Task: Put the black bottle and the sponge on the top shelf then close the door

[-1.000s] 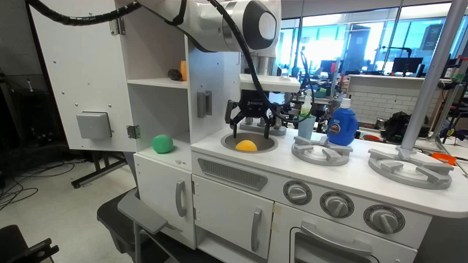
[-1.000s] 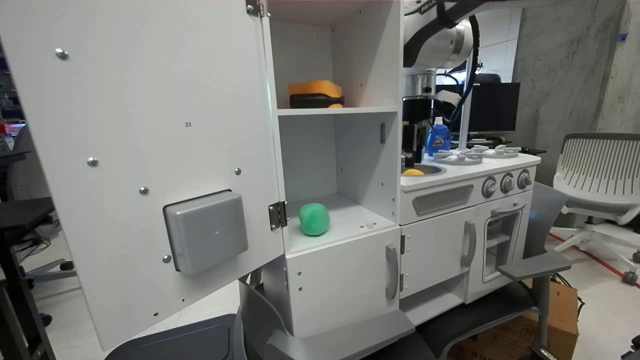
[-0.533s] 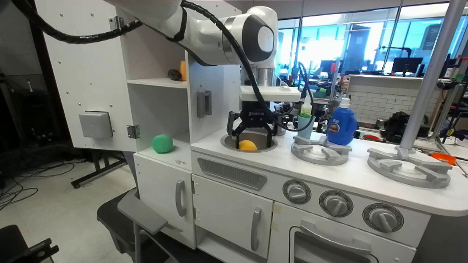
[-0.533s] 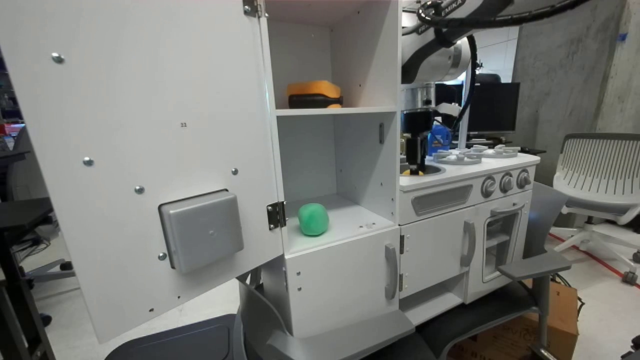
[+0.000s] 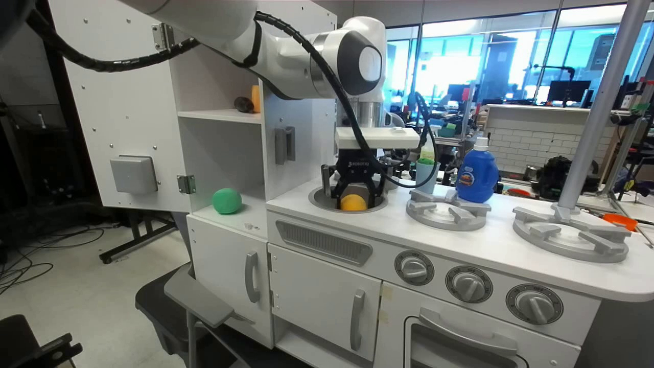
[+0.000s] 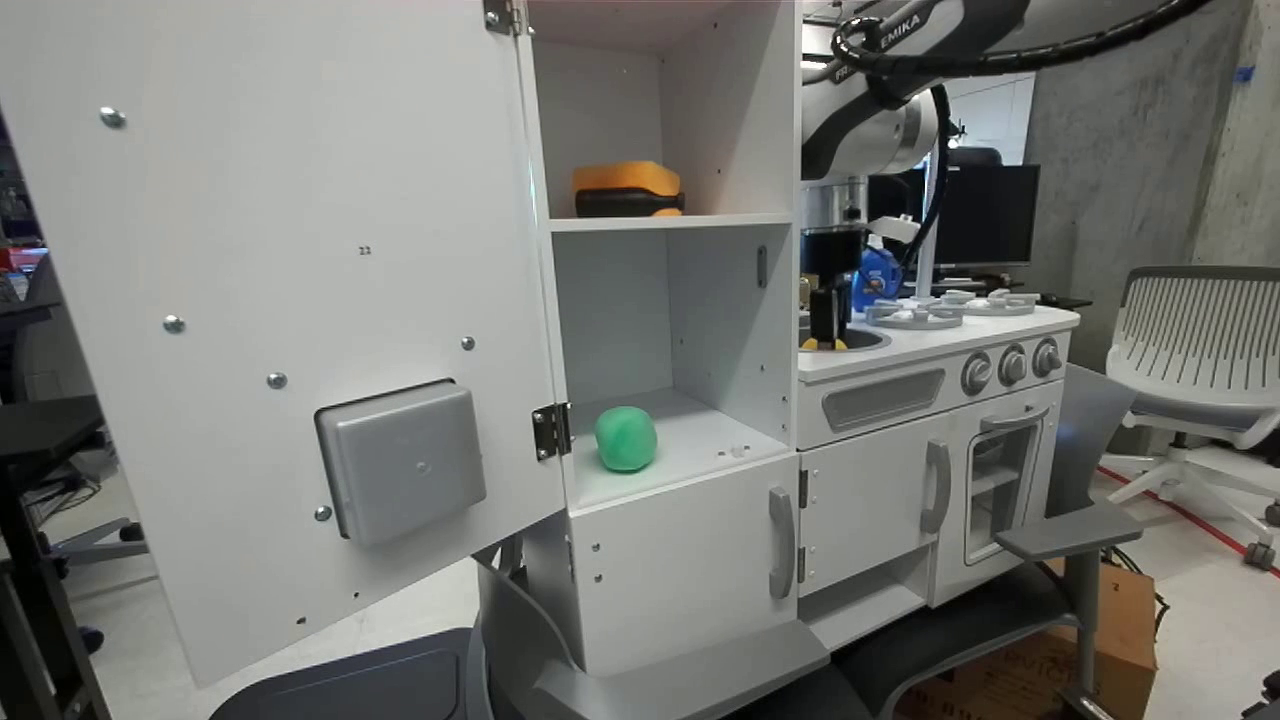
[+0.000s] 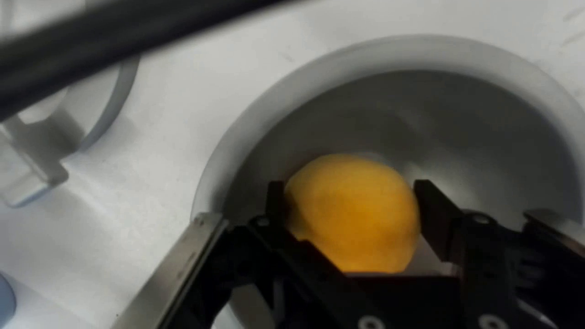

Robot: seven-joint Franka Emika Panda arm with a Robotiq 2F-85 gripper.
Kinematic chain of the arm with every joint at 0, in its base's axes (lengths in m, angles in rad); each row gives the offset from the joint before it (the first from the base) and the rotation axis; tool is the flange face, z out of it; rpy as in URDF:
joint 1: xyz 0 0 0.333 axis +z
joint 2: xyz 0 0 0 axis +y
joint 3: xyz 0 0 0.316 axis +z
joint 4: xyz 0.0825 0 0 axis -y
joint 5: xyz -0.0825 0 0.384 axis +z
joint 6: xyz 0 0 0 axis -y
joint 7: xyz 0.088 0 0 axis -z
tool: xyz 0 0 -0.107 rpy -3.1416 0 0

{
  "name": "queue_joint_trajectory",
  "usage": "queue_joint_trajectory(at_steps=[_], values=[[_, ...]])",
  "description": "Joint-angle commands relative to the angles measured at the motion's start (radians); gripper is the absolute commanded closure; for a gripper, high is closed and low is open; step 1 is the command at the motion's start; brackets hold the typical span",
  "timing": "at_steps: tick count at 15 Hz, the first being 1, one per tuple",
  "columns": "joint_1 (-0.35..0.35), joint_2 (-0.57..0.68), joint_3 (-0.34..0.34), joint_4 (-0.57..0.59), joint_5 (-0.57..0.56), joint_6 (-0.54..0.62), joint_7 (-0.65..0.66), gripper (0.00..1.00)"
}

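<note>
The yellow-orange sponge (image 7: 356, 214) sits in the round grey sink (image 5: 317, 200). My gripper (image 5: 356, 199) reaches down into the basin with a finger on either side of it. In the wrist view the sponge fills the gap, and both black fingers (image 7: 436, 219) rest against its sides. On the top shelf (image 6: 720, 220) of the cabinet, the black bottle (image 6: 625, 204) lies on its side. The door (image 6: 270, 220) of that cabinet stands wide, swung out to the left in both exterior views.
An orange block (image 6: 630, 177) lies behind the bottle. A green ball (image 6: 627, 438) sits on the lower shelf (image 6: 700, 420). Right of the sink are stove rings (image 5: 448, 212), a blue cup (image 5: 425, 178) and a blue bottle (image 5: 476, 174). The tall cabinet wall rises beside the sink.
The arm has come down into the sink, and the jaws have drawn in round the sponge. The sponge has shifted a little sideways. The door has moved very slightly.
</note>
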Motion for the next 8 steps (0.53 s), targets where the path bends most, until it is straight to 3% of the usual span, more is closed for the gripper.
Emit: queue_joint_trajectory(at_steps=[1, 7, 8], values=[[0.053, 0.032, -0.015, 0.046, -0.029, 0.015, 0.011, 0.58], [0.042, -0.062, -0.010, 0.003, -0.033, -0.068, -0.018, 0.97], [0.038, -0.103, -0.009, -0.012, -0.040, -0.090, -0.036, 0.98]])
